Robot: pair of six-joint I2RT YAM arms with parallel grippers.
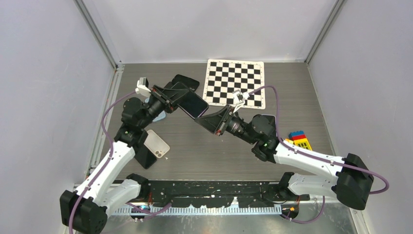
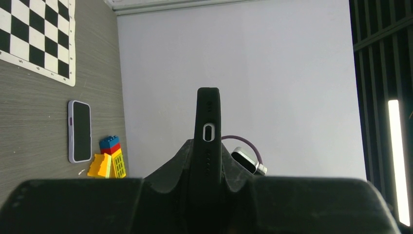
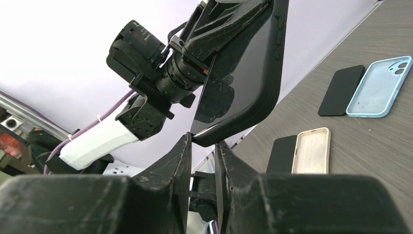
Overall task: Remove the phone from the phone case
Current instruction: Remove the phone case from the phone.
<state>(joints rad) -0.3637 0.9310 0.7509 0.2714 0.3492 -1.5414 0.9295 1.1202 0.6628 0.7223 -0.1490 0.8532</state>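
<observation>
Black case [image 3: 268, 63] clamped tight in left gripper [image 1: 182, 96]; right gripper [image 3: 203, 141] straddles its lower corner, can't tell if biting yet, so pinch the lip only and peel it off the phone [image 3: 224, 92].

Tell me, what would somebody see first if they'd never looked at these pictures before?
Probably the phone in its black case, held up over the middle of the table by the left gripper, with the right gripper straddling its lower corner. After that, the black-and-white checkerboard at the back of the table and the bright toy blocks on the right.
</observation>
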